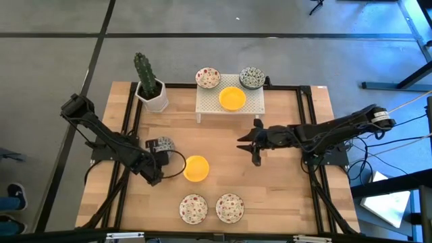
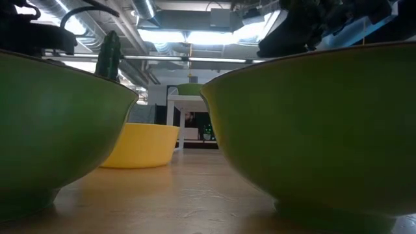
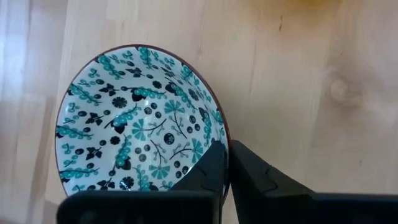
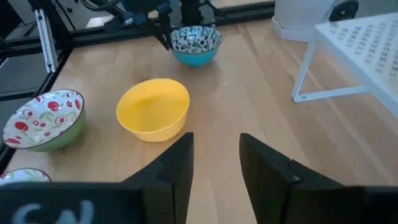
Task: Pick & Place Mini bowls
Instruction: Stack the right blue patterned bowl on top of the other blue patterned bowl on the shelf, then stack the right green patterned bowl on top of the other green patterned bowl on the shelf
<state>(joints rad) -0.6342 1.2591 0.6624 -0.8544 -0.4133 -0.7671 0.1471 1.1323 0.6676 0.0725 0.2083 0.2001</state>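
The patterned mini bowl (image 3: 140,118), white inside with a blue-green and black floral print and blue on the outside, sits on the wooden desk (image 1: 270,189) toward its left side, and the left hand (image 3: 225,163) is closed on its rim, 1 finger inside the bowl and 1 outside. Just to the right of it in the high view lies a plain yellow bowl (image 1: 196,169) on the bare wood, apart from the patterned one. Near the front edge of the desk stand 2 speckled bowls side by side, white with red marks inside and green outside: the left one (image 1: 193,208) and the right one (image 1: 229,207). At the back, a white perforated stand (image 1: 255,103) carries a second yellow bowl (image 1: 232,98), with a red-speckled bowl (image 1: 208,78) and a grey-green patterned bowl (image 1: 252,77) at its far edge. A cactus in a white pot (image 1: 150,86) stands to the left of the stand. The right hand (image 1: 251,147) hovers over the middle of the desk, right of the yellow bowl, its fingers apart and holding nothing.
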